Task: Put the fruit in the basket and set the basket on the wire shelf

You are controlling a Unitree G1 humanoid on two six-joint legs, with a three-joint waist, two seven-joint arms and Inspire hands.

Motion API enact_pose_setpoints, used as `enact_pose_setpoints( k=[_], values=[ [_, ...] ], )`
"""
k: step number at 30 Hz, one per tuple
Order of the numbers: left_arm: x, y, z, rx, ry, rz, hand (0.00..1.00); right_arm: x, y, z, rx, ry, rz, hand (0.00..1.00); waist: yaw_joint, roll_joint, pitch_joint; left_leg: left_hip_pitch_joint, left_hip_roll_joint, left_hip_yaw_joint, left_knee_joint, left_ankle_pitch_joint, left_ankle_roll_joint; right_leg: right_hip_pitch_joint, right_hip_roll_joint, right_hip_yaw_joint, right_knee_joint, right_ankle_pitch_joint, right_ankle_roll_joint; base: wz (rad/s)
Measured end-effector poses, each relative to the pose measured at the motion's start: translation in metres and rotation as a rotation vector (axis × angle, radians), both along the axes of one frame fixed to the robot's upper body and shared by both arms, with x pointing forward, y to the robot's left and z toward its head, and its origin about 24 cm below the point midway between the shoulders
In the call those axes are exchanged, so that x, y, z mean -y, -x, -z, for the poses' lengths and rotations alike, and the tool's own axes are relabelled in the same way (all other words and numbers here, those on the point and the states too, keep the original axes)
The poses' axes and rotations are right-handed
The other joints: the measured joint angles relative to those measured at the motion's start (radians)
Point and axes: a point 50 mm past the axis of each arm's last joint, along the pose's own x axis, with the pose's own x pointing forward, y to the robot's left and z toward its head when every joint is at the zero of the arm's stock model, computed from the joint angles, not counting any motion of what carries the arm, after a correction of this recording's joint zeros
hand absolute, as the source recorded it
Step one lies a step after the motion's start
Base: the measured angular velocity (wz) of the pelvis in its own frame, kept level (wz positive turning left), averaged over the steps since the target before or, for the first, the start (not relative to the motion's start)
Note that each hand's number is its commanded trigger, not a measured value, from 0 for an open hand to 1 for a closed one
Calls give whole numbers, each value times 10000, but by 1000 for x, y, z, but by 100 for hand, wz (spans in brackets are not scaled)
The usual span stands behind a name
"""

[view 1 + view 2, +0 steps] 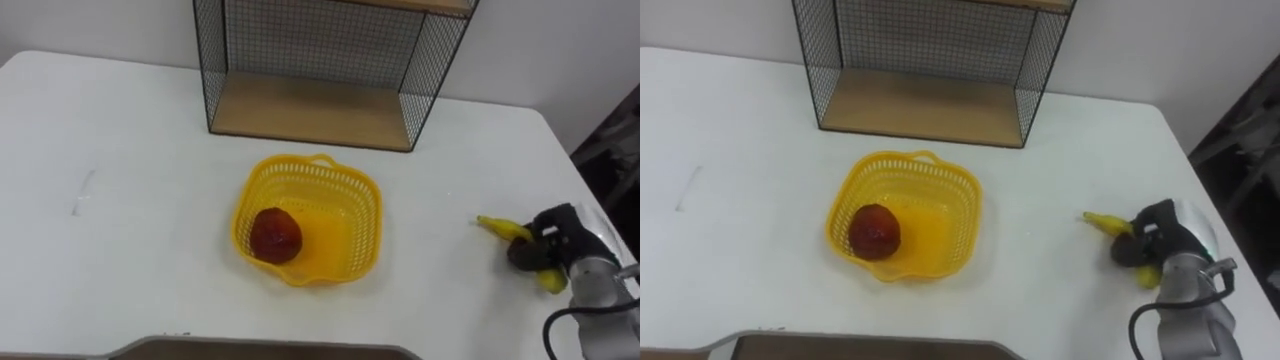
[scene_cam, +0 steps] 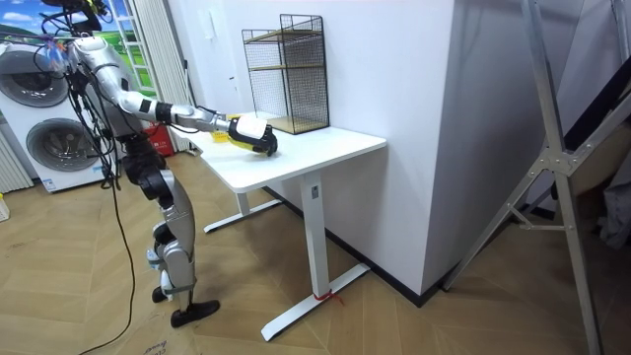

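Fruit on a white counter (image 1: 120,250): we see a red, round piece (image 1: 275,236) already lying inside the yellow basket (image 1: 366,200), towards its left wall. The basket stands on the counter near the middle, just in front of the wire shelf (image 1: 310,110) and apart from it. The shelf stands upright at the counter's far edge, its wooden bottom board bare.

Well to the right of the basket, near the counter's right edge, the right hand (image 1: 545,248) lies over a banana (image 1: 500,229). Its dark fingers are curled round the banana's middle, so that we see yellow ends poking out on either side. The banana rests on the counter.

From the room view we find the robot standing at the counter's long side, right arm stretched out over the top.
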Motion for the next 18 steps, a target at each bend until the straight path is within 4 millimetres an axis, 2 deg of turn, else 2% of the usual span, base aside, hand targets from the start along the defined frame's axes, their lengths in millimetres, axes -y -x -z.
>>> enact_pose_setpoints(
  k=[2, 4, 5, 8, 10, 11, 14, 18],
  values=[
    [1, -6, 0, 297, -9, -41, 0, -14, -9, -21, 793, 339, -831, 100, 24, 125, 50, -84, -11, 124, 2, 12, 17, -148, 1, 136, 29, -1, 2, -18],
    [1, -9, -1, 476, -49, 25, 0, -32, -18, -46, 1848, 505, -1676, 100, -3, 178, 57, -142, -20, 157, -9, 59, 24, -284, -22, 142, 143, -5, 8, -7],
    [1, -11, -1, 586, -24, 91, 0, -40, -20, -58, 2330, 557, -2021, 100, 23, 163, 14, -211, -19, 177, -20, 70, 23, -386, -22, 144, 178, -8, 11, 0],
    [4, -9, 0, 543, 82, 290, 0, -55, -23, -89, 3675, 636, -2649, 100, 18, 73, -20, -253, -14, 163, -14, 74, 24, -415, -22, 140, 168, -7, 10, 0],
    [4, -5, 1, 413, 63, 298, 0, -60, -23, -101, 4250, 445, -2856, 100, 96, 31, -39, -240, -10, 159, -29, 74, 24, -405, -16, 157, 167, -7, 11, 0],
    [4, -2, 1, 324, 37, 276, 0, -63, -22, -107, 4516, 322, -2958, 100, 127, 30, -24, -234, -10, 161, -40, 74, 24, -405, -14, 168, 165, -7, 10, 0],
    [4, 0, 1, 288, 28, 243, 0, -67, -22, -114, 4789, 209, -3126, 100, 234, -16, -34, -248, -10, 166, -47, 74, 24, -408, -17, 178, 165, -7, 11, 0],
    [5, 1, 1, 242, 18, 279, 0, -85, -18, -131, 5337, 102, -3974, 100, 265, 23, -4, -272, -10, 164, -32, 74, 24, -415, -20, 148, 165, -8, 11, 1]
  ],
)
